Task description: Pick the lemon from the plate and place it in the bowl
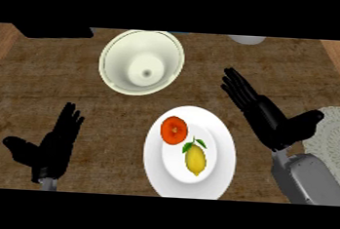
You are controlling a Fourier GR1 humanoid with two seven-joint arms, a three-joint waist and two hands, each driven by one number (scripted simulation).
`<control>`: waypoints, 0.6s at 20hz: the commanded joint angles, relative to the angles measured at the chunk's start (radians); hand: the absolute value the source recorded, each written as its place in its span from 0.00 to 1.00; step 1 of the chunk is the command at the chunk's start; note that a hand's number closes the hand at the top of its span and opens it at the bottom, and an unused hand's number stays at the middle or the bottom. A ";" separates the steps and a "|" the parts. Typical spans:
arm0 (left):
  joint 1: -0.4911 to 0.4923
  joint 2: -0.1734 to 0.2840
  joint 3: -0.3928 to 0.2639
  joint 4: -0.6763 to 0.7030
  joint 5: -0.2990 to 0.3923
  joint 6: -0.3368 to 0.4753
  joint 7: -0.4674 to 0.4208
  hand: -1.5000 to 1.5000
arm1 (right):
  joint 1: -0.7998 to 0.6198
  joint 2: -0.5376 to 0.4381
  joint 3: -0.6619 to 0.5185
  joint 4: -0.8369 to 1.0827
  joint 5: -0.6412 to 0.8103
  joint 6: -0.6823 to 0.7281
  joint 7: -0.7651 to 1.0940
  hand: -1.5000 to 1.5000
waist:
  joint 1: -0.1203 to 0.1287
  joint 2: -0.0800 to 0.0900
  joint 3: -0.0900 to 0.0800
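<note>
A yellow lemon [195, 159] with green leaves lies on the white plate [222, 138] at the lower middle of the head view. Beside it, toward the plate's upper left, sits an orange-red fruit [174, 130]. The cream bowl [142, 61] stands above and to the left of the plate, with nothing in it. My right hand [268, 115] is open with straight fingers, hovering just right of the plate and apart from the lemon. At the lower left my left hand [54, 144] rests open with its fingers up, far from both dishes.
A pale woven mat [337, 137] lies at the right edge, partly under my right forearm. A dark object [51, 30] sits at the top left and a white item [246, 39] at the top edge. The counter is brown wood.
</note>
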State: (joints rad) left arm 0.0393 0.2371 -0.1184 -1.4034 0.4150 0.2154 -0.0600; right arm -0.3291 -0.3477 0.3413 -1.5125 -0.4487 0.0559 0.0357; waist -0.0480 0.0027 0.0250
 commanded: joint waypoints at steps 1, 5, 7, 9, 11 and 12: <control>-0.010 0.000 -0.031 -0.064 -0.035 0.005 0.014 0.50 | 0.107 0.051 0.023 -0.036 0.084 -0.113 -0.025 0.00 | 0.040 -0.006 -0.025; -0.132 0.132 0.077 -0.138 0.010 -0.077 0.004 0.50 | 0.058 0.109 -0.034 0.023 0.192 -0.419 0.075 0.00 | 0.037 -0.012 -0.027; -0.126 0.096 0.048 -0.122 -0.009 -0.051 -0.007 0.50 | 0.076 -0.189 0.035 0.139 0.424 -0.358 0.145 0.00 | -0.004 -0.017 -0.072; -0.136 0.103 0.059 -0.158 0.010 -0.066 -0.006 0.50 | 0.141 -0.074 -0.020 0.190 0.466 -0.612 0.183 0.00 | 0.005 -0.014 -0.034; -0.158 0.126 0.069 -0.167 0.021 -0.075 0.034 0.50 | 0.162 0.010 0.014 0.132 0.545 -0.772 0.212 0.00 | 0.014 -0.015 -0.029; -0.156 0.119 0.050 -0.176 0.011 -0.090 0.016 0.50 | 0.170 0.039 0.060 0.128 0.613 -0.829 0.214 0.00 | 0.028 -0.011 -0.028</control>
State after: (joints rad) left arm -0.0938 0.3448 -0.0631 -1.5495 0.4224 0.1462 -0.0529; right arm -0.2037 -0.3570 0.3524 -1.3957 -0.0104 -0.5432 0.1999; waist -0.0323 -0.0105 -0.0073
